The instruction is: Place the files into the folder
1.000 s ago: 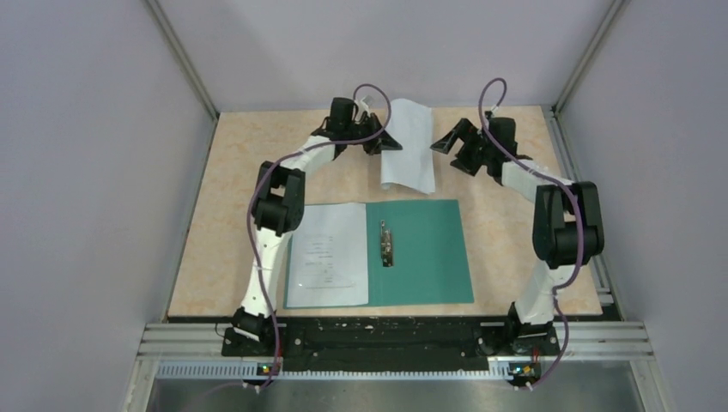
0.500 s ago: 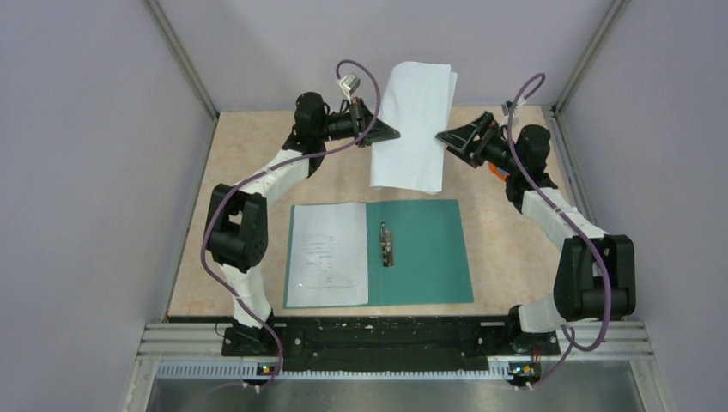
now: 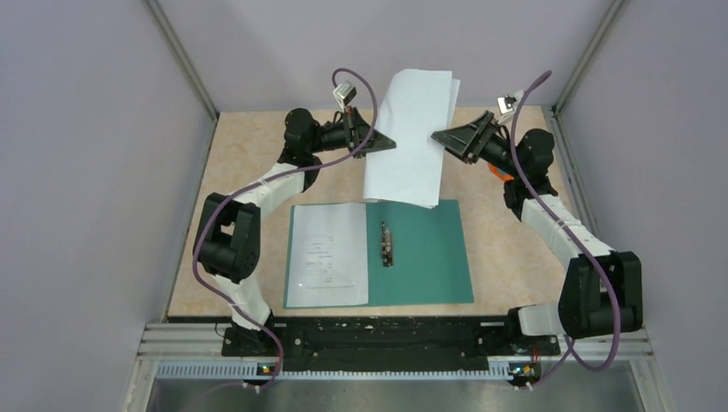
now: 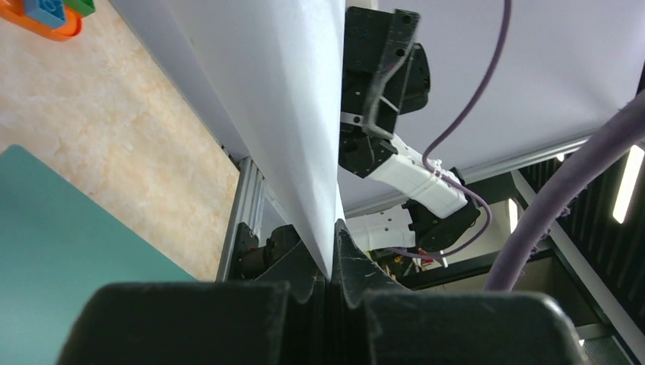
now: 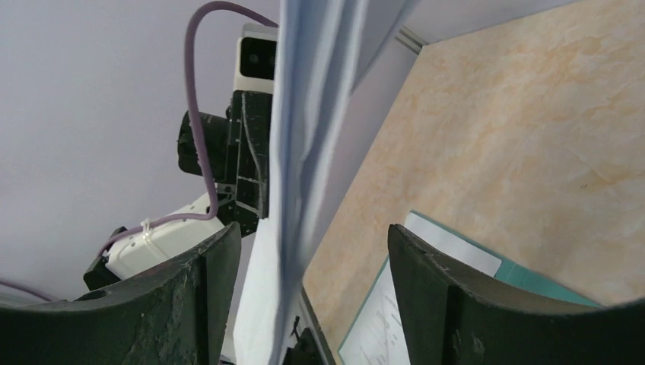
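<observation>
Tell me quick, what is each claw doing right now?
Left claw: closed on the white paper sheet.
Right claw: open around the sheet, not pinching it.

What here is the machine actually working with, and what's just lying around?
Part of the job:
teal folder, lying open
printed sheet on its left cover
white sheet pinched in the left claw

Just lying about:
small orange toy with blue and green pieces
</observation>
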Tool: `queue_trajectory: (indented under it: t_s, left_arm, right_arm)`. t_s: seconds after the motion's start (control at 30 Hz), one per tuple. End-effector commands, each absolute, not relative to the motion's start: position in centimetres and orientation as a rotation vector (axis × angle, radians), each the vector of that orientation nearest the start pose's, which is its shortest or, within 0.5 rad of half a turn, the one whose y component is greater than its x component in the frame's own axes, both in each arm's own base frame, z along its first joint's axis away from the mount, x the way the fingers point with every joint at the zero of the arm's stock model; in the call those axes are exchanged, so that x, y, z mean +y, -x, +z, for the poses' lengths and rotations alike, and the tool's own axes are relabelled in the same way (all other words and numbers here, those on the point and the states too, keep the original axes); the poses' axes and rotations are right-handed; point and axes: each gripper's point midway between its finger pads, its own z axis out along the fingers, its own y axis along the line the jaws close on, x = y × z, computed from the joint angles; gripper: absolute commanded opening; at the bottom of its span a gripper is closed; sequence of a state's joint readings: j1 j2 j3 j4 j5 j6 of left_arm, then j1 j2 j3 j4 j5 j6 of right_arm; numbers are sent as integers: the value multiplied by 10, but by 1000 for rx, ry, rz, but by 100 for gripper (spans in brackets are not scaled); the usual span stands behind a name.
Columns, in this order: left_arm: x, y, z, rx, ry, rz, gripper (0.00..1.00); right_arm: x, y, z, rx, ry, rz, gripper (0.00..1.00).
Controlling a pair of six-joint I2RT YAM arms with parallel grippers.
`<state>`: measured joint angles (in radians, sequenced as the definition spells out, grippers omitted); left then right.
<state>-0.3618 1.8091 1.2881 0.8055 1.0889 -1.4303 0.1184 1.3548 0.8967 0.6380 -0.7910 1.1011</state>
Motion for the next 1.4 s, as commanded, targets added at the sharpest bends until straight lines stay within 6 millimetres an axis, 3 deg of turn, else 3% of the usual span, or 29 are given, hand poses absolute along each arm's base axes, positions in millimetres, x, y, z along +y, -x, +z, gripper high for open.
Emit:
queue_trajectory:
  t_s: [0.0, 0.3, 0.57, 0.7, 0.8, 0.83, 0.87, 0.97, 1.0, 1.03, 1.1, 1.17, 1.23, 1.37]
  left_arm:
    - [-313, -322, 362, 1707, -411, -2063, 0]
    - [-319, -321, 337, 1781, -394, -2031, 0]
    - [-325, -318, 324, 1816, -382, -2015, 0]
    - [-328, -314, 319, 1824, -393, -2014, 0]
    - [-328, -313, 312, 1843, -381, -2011, 0]
    - [-327, -312, 309, 1854, -377, -2005, 1]
    - [-327, -312, 307, 1859, -372, -1987, 7]
    - [-320, -318, 285, 1943, -298, -1820, 40]
    - [-315, -322, 270, 2007, -246, -1709, 49]
    - [-304, -323, 243, 2142, -156, -1561, 56]
    - [-271, -326, 206, 2301, -33, -1233, 64]
    - [-234, -324, 174, 2404, 117, -944, 65]
    - [-205, -314, 148, 2436, 273, -771, 64]
    - [-161, -289, 105, 2418, 545, -571, 57]
  right_arm:
    - [204, -349, 351, 1598, 35, 1508, 67]
    - [220, -331, 354, 1621, 72, 1505, 51]
    - [229, -324, 340, 1682, 81, 1491, 38]
    - [236, -322, 333, 1711, 97, 1501, 37]
    - [236, -322, 326, 1738, 94, 1483, 23]
    - [236, -323, 323, 1753, 91, 1473, 11]
    - [235, -324, 320, 1768, 90, 1460, 1]
    - [233, -326, 303, 1845, 67, 1408, 0]
    - [231, -326, 296, 1879, 59, 1376, 0]
    - [229, -327, 286, 1923, 48, 1339, 0]
    - [223, -326, 269, 2006, 31, 1241, 0]
    - [221, -322, 259, 2054, 24, 1196, 0]
    - [229, -315, 254, 2084, 40, 1192, 0]
    - [251, -308, 256, 2115, 102, 1164, 0]
